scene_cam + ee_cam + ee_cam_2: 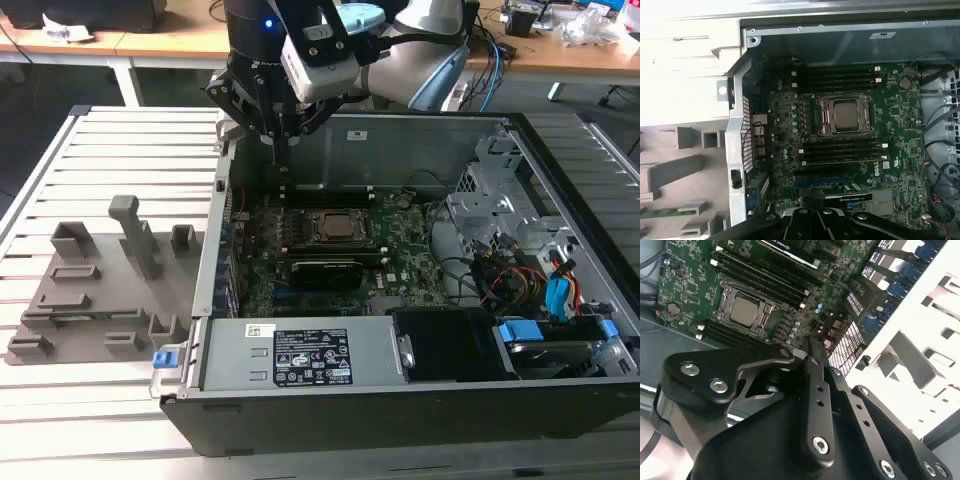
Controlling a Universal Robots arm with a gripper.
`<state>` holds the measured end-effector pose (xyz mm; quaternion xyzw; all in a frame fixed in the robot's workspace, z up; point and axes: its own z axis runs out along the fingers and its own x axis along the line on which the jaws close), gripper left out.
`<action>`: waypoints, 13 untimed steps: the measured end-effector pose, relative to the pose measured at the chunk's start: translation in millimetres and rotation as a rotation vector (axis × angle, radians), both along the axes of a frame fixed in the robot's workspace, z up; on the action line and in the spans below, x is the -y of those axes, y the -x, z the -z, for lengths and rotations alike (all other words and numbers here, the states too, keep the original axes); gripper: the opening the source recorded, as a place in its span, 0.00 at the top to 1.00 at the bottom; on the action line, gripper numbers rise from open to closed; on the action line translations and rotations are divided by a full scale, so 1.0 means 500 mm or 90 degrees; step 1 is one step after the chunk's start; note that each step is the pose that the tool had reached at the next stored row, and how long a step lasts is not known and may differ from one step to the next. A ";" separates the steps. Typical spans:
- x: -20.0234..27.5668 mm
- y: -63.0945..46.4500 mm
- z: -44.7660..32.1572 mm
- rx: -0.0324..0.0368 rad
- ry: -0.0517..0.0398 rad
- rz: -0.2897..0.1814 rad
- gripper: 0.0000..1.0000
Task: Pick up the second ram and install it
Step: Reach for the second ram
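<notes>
Slatted worktop [60, 150] carries open computer case [400, 135]. Motherboard [400, 265] lies on case floor. Grey holder tray [70, 310] rests on worktop outside case, beside its perforated end wall. Gripper [281, 150] hangs above case end nearest tray, over motherboard edge; second wrist view shows its fingers [815, 385] drawn together, nothing between them. Processor socket [845, 116] sits mid-case, memory slots [840, 75] on both sides. Second ram [655, 213] sits in holder tray, outside case, well apart from gripper.
</notes>
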<state>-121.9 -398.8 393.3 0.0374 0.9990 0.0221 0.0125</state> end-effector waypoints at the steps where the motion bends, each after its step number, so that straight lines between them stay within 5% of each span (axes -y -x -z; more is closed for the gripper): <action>1: 0.0000 0.002 0.000 0.0000 0.0000 0.000 0.89; 8: 0.0000 0.071 0.000 0.0000 0.0000 0.000 0.89; 13: 0.0000 0.095 0.000 0.0000 0.0000 0.000 0.89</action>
